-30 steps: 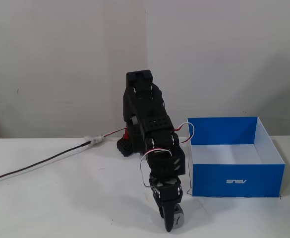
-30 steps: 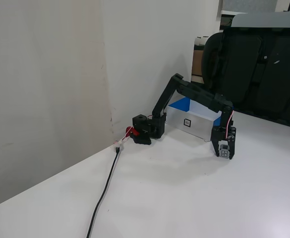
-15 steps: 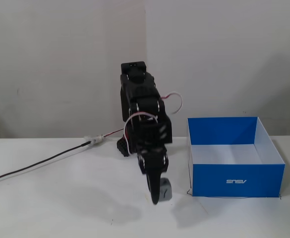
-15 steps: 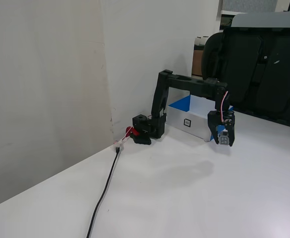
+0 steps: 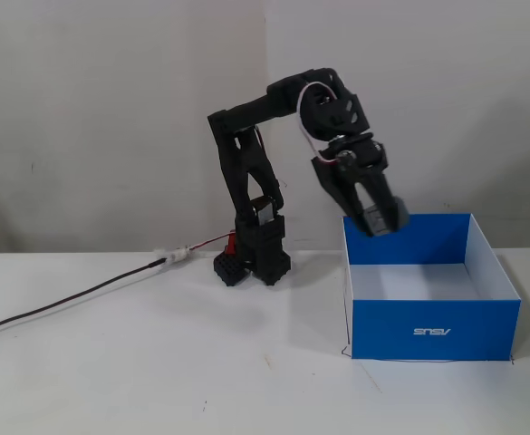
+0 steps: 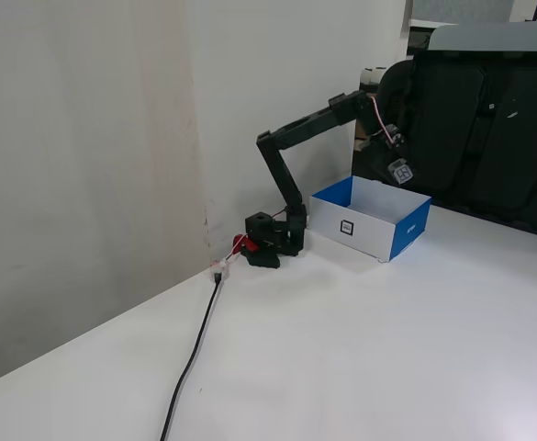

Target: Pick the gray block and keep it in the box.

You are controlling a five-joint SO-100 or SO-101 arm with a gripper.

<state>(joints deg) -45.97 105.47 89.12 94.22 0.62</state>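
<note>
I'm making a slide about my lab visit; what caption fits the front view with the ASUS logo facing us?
Black arm's gripper holds the gray block above the open blue box.

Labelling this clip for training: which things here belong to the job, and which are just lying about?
Part of the job:
- gray block, held in the gripper above the box
- box, blue, open-topped

Just lying about:
- black cable across the table
- dark chair behind the box

Plain pale wall (image 5: pixel 110 109), white table (image 5: pixel 156 381)
</note>
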